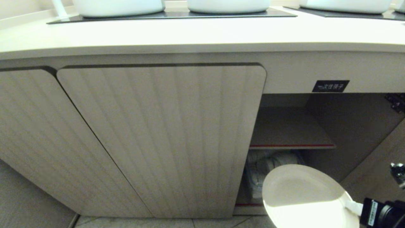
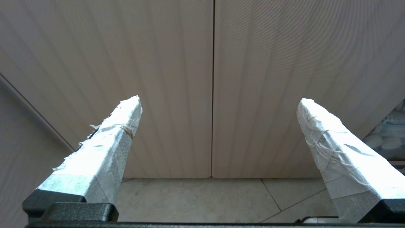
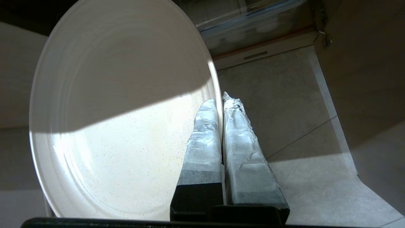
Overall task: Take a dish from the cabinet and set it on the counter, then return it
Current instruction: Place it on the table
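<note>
Head view: dish [image 1: 303,196] edge cropped

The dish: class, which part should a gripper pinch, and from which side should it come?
The rim, from the edge nearest the robot. The dish is thin and shallow, so the right gripper's fingers close on its edge, one above, one below.

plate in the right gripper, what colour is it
Plain cream-white plate with faint fine speckles, no pattern; clearest in the right wrist view.
</note>
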Robot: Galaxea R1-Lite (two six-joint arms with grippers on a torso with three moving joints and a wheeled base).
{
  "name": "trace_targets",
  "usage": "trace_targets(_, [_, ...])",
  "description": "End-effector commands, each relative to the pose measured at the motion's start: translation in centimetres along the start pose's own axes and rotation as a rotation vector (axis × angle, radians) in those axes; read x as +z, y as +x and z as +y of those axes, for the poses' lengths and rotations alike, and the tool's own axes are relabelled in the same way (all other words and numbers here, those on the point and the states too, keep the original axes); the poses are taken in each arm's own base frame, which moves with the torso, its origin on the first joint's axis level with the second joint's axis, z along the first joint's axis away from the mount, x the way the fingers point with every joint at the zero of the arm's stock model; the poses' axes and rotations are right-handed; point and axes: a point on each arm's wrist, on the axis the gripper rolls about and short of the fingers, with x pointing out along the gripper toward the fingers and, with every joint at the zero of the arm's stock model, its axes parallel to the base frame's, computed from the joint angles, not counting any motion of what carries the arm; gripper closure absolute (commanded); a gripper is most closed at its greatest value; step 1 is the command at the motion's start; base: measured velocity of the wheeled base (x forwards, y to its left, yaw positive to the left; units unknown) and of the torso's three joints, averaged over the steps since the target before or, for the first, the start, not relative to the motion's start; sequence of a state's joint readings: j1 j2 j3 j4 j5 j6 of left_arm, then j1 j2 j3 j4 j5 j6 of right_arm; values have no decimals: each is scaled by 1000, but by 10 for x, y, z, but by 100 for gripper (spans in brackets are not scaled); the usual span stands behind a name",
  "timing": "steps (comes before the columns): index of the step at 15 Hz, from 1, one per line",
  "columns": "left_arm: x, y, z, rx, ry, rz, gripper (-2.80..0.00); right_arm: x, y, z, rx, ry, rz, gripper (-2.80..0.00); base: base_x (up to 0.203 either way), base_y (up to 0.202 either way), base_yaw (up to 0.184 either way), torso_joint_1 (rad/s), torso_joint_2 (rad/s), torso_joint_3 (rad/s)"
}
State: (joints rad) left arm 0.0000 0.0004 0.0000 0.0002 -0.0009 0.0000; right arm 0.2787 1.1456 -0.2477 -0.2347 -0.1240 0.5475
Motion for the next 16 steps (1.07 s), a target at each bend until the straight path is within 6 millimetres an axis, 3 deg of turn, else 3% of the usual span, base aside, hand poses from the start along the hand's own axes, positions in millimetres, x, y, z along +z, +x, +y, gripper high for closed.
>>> trace_targets(1, [0, 0, 0, -1, 0, -1, -280, -1, -1, 1, 9, -13, 0, 0, 0, 0, 0, 0, 0, 0])
trace_targets(16, [0, 0, 0, -1, 0, -1, -280, -10, -11, -4, 41, -42, -17, 0, 0, 0, 0, 0, 0, 0])
